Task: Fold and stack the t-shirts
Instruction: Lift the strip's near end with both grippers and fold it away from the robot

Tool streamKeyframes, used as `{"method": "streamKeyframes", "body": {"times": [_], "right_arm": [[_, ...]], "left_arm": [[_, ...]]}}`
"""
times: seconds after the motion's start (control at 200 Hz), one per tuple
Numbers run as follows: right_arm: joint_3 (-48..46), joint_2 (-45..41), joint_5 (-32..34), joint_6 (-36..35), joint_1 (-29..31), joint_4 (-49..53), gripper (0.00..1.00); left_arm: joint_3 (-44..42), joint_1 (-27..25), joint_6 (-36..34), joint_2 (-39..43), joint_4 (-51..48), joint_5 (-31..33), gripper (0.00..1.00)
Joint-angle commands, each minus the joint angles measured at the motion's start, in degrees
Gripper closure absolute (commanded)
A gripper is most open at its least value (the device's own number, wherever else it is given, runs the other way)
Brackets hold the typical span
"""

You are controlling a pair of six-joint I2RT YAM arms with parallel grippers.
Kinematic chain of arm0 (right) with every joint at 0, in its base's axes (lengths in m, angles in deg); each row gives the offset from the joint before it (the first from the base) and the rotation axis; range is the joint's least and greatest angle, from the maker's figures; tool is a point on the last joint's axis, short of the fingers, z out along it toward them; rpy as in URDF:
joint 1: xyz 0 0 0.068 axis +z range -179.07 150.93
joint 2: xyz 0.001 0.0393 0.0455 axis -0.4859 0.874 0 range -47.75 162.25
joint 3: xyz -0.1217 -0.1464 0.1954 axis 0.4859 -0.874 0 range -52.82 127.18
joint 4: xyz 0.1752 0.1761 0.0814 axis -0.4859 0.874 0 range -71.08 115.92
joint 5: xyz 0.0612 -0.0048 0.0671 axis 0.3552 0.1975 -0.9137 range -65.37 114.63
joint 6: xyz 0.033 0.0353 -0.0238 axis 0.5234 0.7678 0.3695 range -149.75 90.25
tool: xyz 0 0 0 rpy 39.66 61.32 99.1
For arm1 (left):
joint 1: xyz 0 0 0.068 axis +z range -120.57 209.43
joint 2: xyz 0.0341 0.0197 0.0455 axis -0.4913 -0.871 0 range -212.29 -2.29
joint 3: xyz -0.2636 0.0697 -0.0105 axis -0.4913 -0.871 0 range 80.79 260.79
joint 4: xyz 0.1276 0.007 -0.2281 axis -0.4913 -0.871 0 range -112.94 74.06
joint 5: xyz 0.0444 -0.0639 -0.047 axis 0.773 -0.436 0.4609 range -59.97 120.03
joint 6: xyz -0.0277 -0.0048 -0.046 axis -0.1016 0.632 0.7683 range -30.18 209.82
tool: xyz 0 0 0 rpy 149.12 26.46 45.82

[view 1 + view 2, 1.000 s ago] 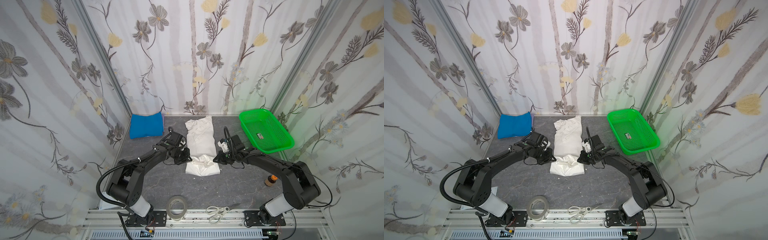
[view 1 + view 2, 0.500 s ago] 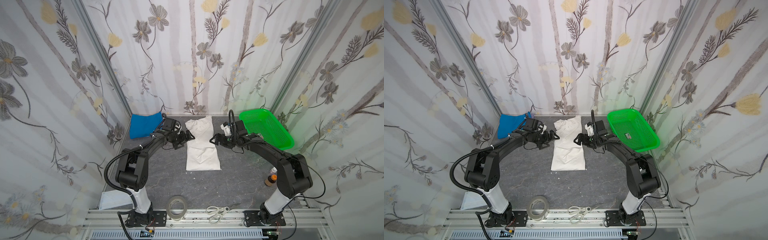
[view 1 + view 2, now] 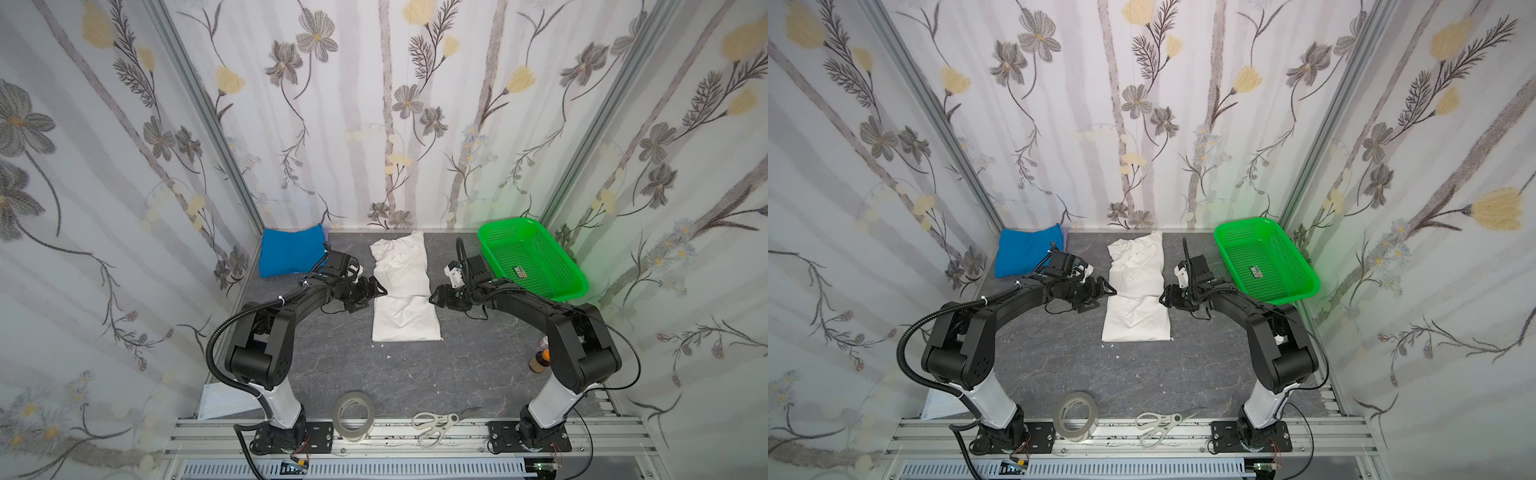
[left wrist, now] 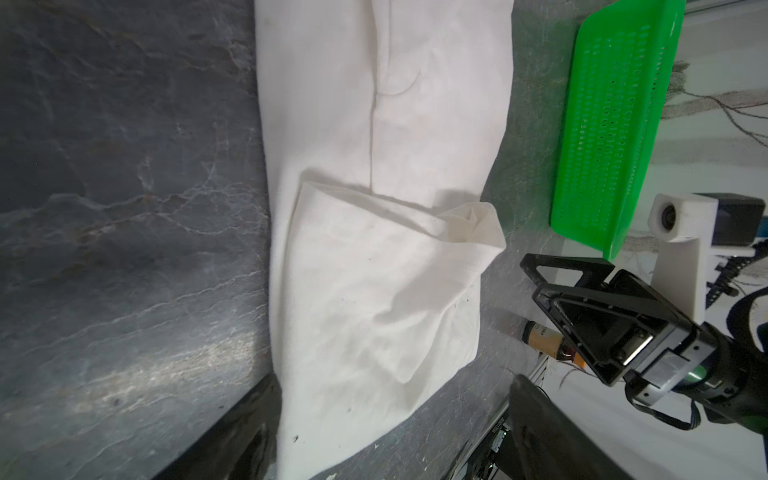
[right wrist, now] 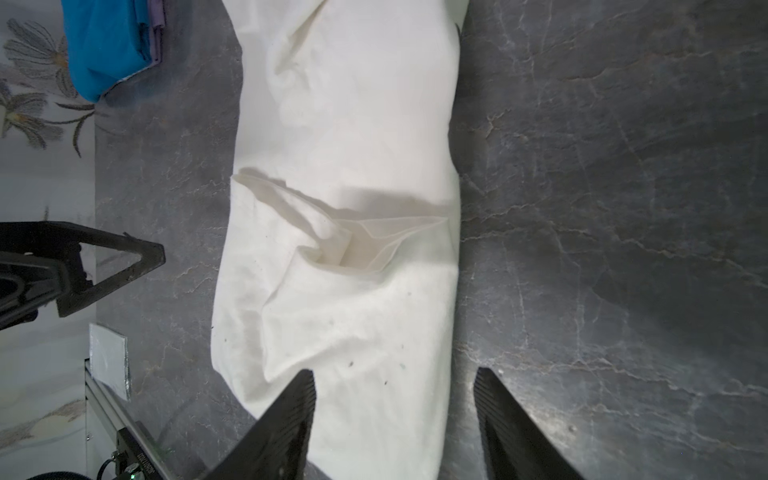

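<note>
The white t-shirt (image 3: 403, 291) (image 3: 1136, 299) lies as a long strip down the middle of the grey table, its near part folded back over its middle, with a loose rumpled hem there (image 5: 353, 241) (image 4: 469, 224). The blue t-shirt (image 3: 291, 253) (image 3: 1025, 253) (image 5: 104, 45) sits folded in the back left corner. My left gripper (image 3: 380, 291) (image 3: 1111, 289) (image 4: 392, 380) is open at the white shirt's left edge. My right gripper (image 3: 434, 297) (image 3: 1165, 297) (image 5: 394, 372) is open at its right edge. Neither holds cloth.
A green mesh basket (image 3: 573, 286) (image 3: 1304, 286) stands at the back right. Near the front rail lie a tape roll (image 3: 354, 415), scissors (image 3: 436, 422) and a white sheet (image 3: 224, 401). A small brown bottle (image 3: 540, 361) stands by the right arm's base.
Both grippers, shut at the shirt's near part a second ago, carried it toward the back and opened. The folded part is still rumpled, and the grippers have drawn slightly nearer.
</note>
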Motion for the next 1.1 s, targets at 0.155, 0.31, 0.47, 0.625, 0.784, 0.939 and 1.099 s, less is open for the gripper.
{"method": "streamKeyframes", "body": {"times": [0.155,0.31,0.47,0.625,0.784,0.939,1.099], "right_arm": [[4.09,4.79,1.67,-4.48,-2.21,-2.72,0.50],[5.21,6.71,-0.31,-5.77,-3.88,-3.32,0.51],[6.29,7.73,-2.54,-7.06,-4.39,-3.89,0.55],[7.50,10.35,-3.87,-7.18,-4.38,-3.97,0.56],[8.05,11.73,-5.06,-7.28,-3.60,-4.14,0.56],[8.40,12.41,-5.30,-7.38,-2.74,-3.79,0.56],[8.41,13.01,-5.01,-7.13,-1.57,-3.77,0.57]], "left_arm": [[4.10,-0.90,-4.70,-7.77,7.25,2.99,0.34],[5.18,-0.90,-4.20,-10.69,9.53,3.99,0.51],[6.10,-0.87,-4.62,-11.70,9.18,3.57,0.55],[6.04,-0.83,-5.40,-12.11,8.13,3.79,0.58],[5.43,-0.87,-5.44,-12.64,8.67,3.61,0.61],[5.75,-0.88,-5.37,-13.23,8.58,3.52,0.72],[5.79,-0.74,-5.75,-13.29,7.94,4.55,0.69]]}}
